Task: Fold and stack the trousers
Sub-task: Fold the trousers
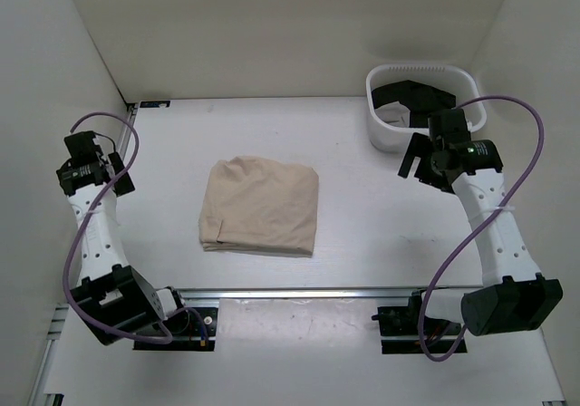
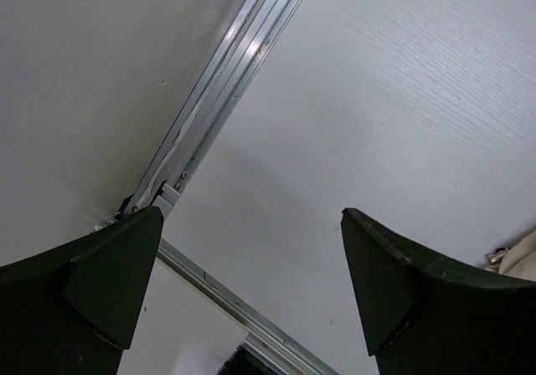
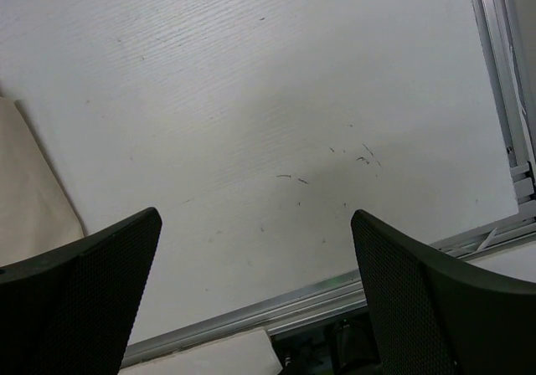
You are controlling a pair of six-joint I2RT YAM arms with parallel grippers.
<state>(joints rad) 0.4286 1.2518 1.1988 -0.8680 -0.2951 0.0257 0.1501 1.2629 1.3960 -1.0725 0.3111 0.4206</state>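
Left gripper and right gripper both gape empty; the folded beige soft-cloth trousers at the centre of the bench should probably be pinched evenly by opposite edges.

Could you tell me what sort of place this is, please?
Probably a robotics lab test cell: a white table walled by plain panels, a left arm and right arm bolted at its near edge, and folded trousers between them.

so the trousers sit on the table about in the middle, a bit left of centre. basket is in the far right corner with some clothes in it. right gripper hangs just in front of the basket, well right of the trousers. left gripper is over by the left edge, well apart from them too
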